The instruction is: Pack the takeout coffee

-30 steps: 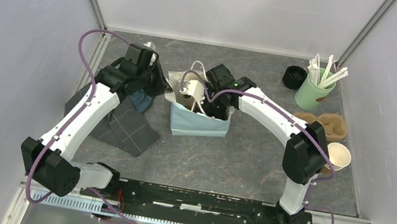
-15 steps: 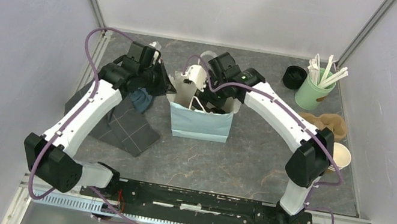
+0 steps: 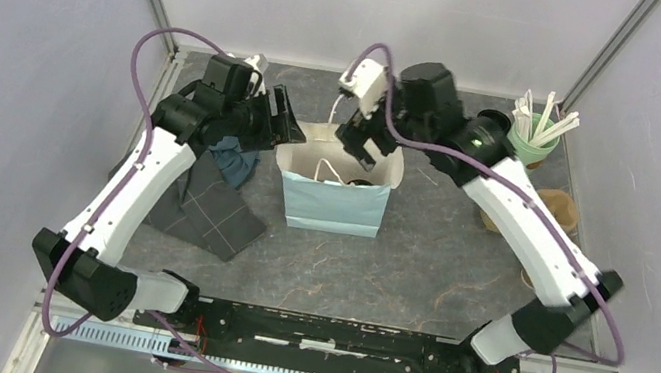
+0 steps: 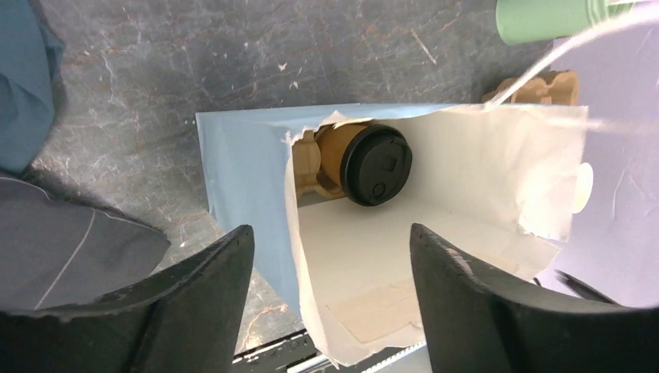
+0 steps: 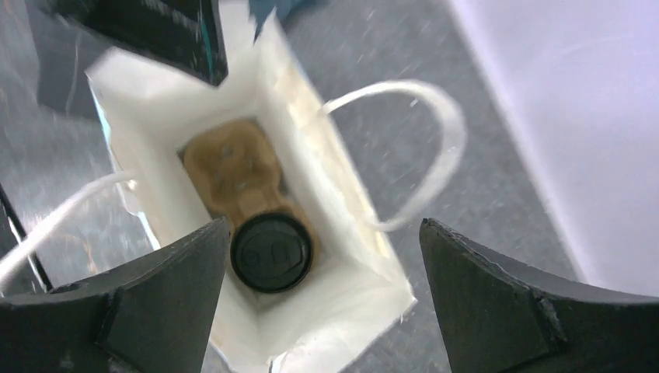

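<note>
the coffee (image 5: 272, 252) stands inside the bag (image 3: 334, 202), black lid up, seated in one end of the carrier (image 5: 233, 175) at the bag's bottom. the right gripper (image 5: 322, 225) hangs above the bag's mouth, fingers spread wide and empty. the left gripper (image 4: 326, 233) is by the bag's left rim, fingers also apart, holding nothing.

Light blue paper bag (image 5: 148, 116) containing a pulp carrier (image 5: 233, 167) with the lidded takeout coffee (image 5: 272, 252) seated in it, apparently upright; right gripper (image 5: 322, 229) spread wide.
</note>
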Available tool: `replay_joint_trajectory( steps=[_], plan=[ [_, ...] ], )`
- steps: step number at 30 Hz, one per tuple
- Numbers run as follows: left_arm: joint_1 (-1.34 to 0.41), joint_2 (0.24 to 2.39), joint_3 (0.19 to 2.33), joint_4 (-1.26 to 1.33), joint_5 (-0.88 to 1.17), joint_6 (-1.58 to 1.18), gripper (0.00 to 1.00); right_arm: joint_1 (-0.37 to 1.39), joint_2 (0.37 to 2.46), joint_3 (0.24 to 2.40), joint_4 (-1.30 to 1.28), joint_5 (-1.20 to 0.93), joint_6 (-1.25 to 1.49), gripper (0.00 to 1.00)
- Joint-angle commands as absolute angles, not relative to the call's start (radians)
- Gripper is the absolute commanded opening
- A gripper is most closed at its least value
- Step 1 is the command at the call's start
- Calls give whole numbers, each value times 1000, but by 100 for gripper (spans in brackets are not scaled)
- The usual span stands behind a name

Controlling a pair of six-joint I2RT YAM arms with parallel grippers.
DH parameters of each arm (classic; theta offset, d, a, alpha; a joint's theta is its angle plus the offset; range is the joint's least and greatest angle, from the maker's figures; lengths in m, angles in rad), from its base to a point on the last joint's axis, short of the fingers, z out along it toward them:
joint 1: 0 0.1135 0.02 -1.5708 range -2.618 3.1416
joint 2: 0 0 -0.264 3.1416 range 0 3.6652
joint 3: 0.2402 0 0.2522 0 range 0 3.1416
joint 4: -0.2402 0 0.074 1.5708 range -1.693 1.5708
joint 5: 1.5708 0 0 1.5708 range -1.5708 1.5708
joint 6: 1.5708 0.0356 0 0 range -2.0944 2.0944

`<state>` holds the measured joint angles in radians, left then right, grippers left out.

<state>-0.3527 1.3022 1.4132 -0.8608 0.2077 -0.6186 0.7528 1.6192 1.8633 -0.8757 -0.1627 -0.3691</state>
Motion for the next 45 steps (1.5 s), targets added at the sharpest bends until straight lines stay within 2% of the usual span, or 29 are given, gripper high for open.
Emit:
replay_joint_trajectory(
  steps=[1,4,8,12,14,16,19,21,25,27,31,33,34,35,40,45],
  plan=[
    [-344,1269,1494,-882,170,-536,84,759,1439,1819,-620,-14,-209,98],
    [-343,1238,1503,-874,133,-520,91,759,1368,1754,-548,226,-119,98],
    [-344,1188,1504,-862,81,-493,94,753,1305,1668,-470,742,-134,98],
    [-344,1133,1498,-858,30,-452,96,731,1217,1363,-102,1104,-363,98],
    [-343,1104,1489,-848,29,-425,96,676,1209,1283,35,1142,-384,98],
    [-344,1074,1474,-835,34,-393,97,577,1236,1315,-53,1067,-248,98],
    [-344,1025,1428,-812,38,-359,99,364,1345,1468,-301,777,-46,98],
    [-343,995,1401,-795,46,-345,100,265,1425,1580,-371,565,-43,98],
    [-343,939,1339,-758,48,-332,100,76,1601,1808,-548,341,75,98],
    [-344,920,1309,-744,39,-332,100,-22,1649,1843,-538,217,116,96],
    [-344,901,1274,-738,4,-340,100,-146,1757,1937,-535,99,127,83],
    [-343,901,1277,-741,-16,-345,100,-191,1801,1971,-525,52,144,67],
    [-344,902,1280,-746,-27,-347,100,-208,1814,1966,-499,30,161,55],
    [-344,904,1282,-747,-30,-350,100,-225,1828,1959,-473,5,178,52],
    [-344,930,1290,-743,-45,-359,100,-246,1955,2074,-446,-123,179,53],
    [-343,972,1322,-745,-56,-370,100,-246,2034,2108,-400,-117,205,51]
  ],
)
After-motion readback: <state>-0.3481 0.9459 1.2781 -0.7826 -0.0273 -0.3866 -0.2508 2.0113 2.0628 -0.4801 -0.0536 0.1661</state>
